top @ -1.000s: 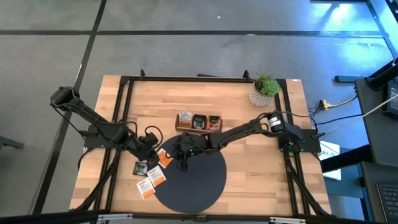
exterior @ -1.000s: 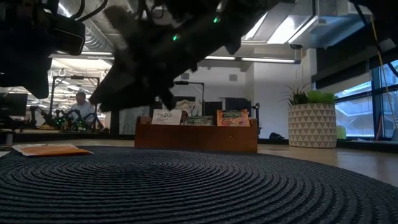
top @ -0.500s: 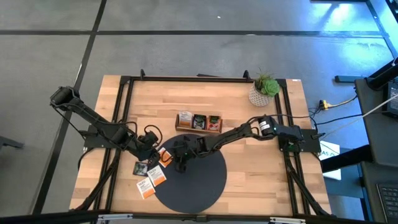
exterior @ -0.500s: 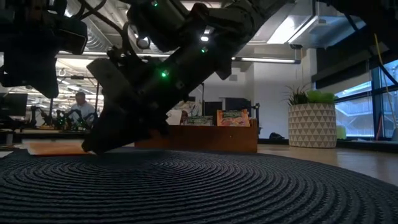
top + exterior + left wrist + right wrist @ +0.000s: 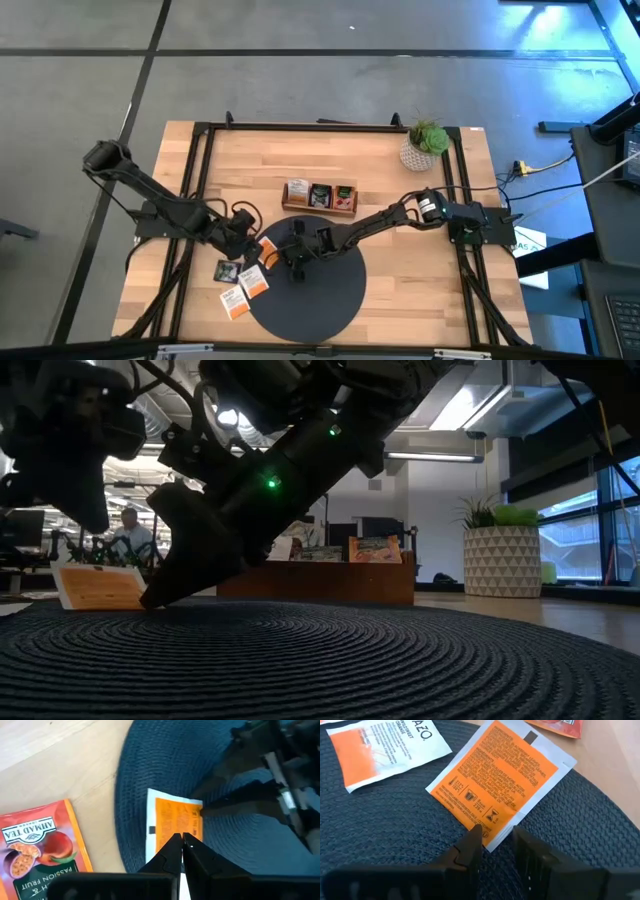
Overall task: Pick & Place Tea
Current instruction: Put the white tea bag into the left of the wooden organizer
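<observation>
An orange tea sachet (image 5: 265,250) sits at the far left rim of the dark round mat (image 5: 320,300) and stands tilted in the low view (image 5: 100,585). My left gripper (image 5: 181,837) is shut above it. My right gripper (image 5: 497,840) has come from the right and is open, with the sachet's corner between its fingers. A red sachet (image 5: 40,850) and a white one (image 5: 385,745) lie flat close by. More sachets (image 5: 240,290) lie on the wood left of the mat. My left gripper is shut on nothing, above the orange sachet, slanting down from the table's left. The sachet is tilted, one edge raised off the mat. My right gripper has one fingertip (image 5: 472,837) against the sachet's corner (image 5: 485,831). Its other finger stands apart over the mat. The fingers slant down from the table's right.
A brown wooden tray (image 5: 320,197) with sachets standing in it sits beyond the mat. A potted plant (image 5: 423,145) stands at the far right corner. Bare wood lies right of the mat.
My right gripper has gone down, rolling as it went, until its fingers reached the orange sachet. The sachet lay flat before and now stands tipped up. My left gripper has rolled a little in place.
</observation>
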You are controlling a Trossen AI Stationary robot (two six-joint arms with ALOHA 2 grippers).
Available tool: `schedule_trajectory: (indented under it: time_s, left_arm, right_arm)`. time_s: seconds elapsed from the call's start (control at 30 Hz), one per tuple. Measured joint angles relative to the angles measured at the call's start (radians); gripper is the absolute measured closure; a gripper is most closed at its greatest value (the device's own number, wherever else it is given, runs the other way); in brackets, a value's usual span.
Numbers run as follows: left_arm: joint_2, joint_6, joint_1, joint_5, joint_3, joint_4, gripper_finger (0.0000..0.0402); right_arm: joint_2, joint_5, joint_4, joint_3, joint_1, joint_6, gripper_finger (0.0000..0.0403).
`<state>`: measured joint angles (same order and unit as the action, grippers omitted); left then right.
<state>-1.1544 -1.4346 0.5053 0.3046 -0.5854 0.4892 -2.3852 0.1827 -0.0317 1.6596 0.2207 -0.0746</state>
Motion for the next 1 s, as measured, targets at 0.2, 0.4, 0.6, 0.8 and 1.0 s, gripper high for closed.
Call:
schedule_trajectory:
  time_s: [0.2, 0.4, 0.6, 0.8, 1.0]
  left_arm:
    - [-0.063, -0.003, 0.000, -0.018, 0.000, -0.021, 0.0388]
    - [-0.089, -0.074, 0.000, -0.009, 0.000, -0.023, 0.0352]
    - [-0.089, -0.100, 0.000, 0.053, 0.000, -0.022, 0.0286]
    - [-0.089, -0.099, 0.006, 0.044, 0.000, -0.023, 0.0244]
    - [-0.127, -0.137, 0.000, 0.034, 0.000, -0.016, 0.0236]
  right_arm:
    - [0.000, 0.000, -0.001, 0.000, 0.001, -0.001, 0.0291]
    - [0.000, 0.000, -0.003, -0.002, 0.001, -0.002, 0.0291]
    - [0.000, 0.000, -0.004, -0.002, 0.001, -0.019, 0.0291]
    - [0.000, 0.000, -0.004, -0.002, 0.001, -0.048, 0.0291]
    - [-0.001, 0.000, -0.004, -0.002, 0.001, -0.024, 0.0291]
